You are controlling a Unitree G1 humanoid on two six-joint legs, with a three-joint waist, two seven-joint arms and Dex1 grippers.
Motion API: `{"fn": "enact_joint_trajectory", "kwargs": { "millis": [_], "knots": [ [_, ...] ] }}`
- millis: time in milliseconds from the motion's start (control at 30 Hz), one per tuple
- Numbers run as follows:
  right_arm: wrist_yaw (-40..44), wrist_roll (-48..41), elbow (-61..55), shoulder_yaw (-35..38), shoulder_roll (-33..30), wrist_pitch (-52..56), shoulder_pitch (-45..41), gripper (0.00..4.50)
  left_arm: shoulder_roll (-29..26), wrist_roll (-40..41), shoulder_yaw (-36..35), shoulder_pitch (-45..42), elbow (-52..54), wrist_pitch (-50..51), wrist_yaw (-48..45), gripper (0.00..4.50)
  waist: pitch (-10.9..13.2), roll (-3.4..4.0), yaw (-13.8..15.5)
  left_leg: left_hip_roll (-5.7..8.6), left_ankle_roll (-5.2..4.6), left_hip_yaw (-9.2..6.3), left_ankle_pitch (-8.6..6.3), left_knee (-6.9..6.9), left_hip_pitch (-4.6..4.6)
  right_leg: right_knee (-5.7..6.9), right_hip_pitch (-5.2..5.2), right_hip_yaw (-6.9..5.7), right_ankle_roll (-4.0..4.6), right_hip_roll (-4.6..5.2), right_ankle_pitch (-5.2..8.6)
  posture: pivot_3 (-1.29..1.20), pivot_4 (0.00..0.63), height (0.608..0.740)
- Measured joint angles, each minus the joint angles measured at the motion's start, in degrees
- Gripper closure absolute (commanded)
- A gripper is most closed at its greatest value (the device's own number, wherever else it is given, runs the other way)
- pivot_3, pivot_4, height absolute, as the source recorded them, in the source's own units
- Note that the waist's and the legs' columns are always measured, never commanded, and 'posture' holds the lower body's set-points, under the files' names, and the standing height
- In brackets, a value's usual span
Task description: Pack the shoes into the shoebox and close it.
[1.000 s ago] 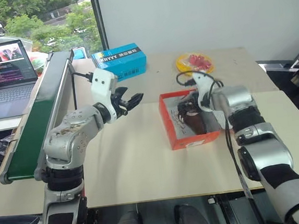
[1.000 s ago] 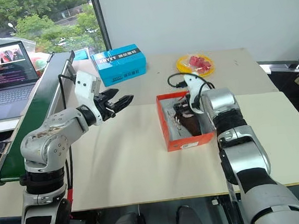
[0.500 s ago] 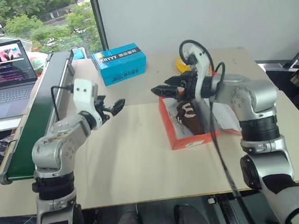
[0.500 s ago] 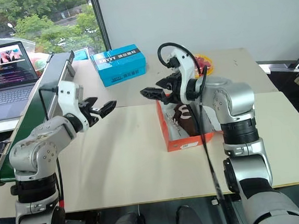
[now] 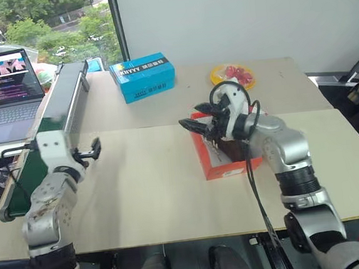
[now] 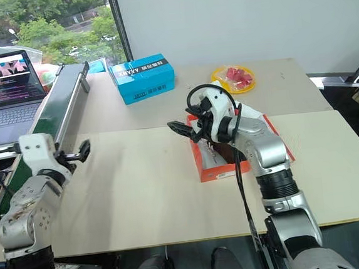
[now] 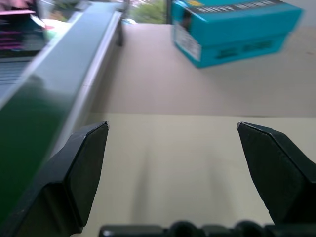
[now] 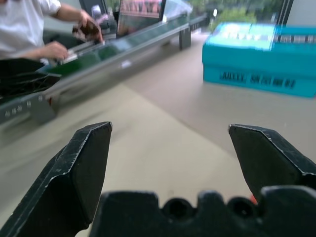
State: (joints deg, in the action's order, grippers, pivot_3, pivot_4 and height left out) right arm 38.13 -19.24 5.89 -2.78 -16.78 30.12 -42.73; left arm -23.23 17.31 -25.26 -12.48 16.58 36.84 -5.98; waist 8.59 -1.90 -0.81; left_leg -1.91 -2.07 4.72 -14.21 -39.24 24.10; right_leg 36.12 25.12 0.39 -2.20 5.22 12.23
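I had the shoes [image 5: 230, 144] lying inside the shoebox [image 5: 223, 167], which sat open on the worktop [image 5: 153, 187]. The right gripper [image 6: 182, 129] hovered over the shoebox's left edge, jaws spread and empty, placed, I judged, to reach for the lid. The left gripper [image 5: 88, 150] hung well left of the shoebox, jaws spread, out of the way.

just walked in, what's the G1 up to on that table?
It is packing shoes into the red-orange shoebox. A dark brown shoe lies inside the box, and the lid is not closed yet. The right gripper hangs open and empty over the box's far-left corner. The left gripper is open and empty too, out by the green conveyor at the table's left edge. A blue carton and a yellow plate sit at the back.
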Motion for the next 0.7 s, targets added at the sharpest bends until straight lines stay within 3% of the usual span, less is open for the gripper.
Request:
{"fn": "enact_joint_trajectory", "kwargs": {
  "millis": [300, 700],
  "knots": [
    [1.5, 2.3, 3.6, -1.0, 0.0, -3.6, 1.4, 0.00, -0.4, -0.5, -5.0, 4.0, -7.1, -6.6, 0.2, 0.04, 0.0, 0.00, 0.1, -0.03, -0.01, -0.01, -0.01, 0.00, -0.01, 0.00, -0.02, -0.06, 0.01, 0.00, 0.00, 0.00, 0.150, 0.740],
    [2.8, 2.2, 3.7, -1.0, 0.6, -3.6, 1.4, 0.00, -1.5, -0.5, -5.9, 3.3, -14.0, -10.8, 0.2, 0.04, 0.0, -0.01, 0.1, -0.03, -0.01, -0.01, -0.01, 0.00, -0.02, 0.01, -0.03, -0.06, 0.02, 0.02, -0.01, 0.00, 0.150, 0.740]
  ]
}}
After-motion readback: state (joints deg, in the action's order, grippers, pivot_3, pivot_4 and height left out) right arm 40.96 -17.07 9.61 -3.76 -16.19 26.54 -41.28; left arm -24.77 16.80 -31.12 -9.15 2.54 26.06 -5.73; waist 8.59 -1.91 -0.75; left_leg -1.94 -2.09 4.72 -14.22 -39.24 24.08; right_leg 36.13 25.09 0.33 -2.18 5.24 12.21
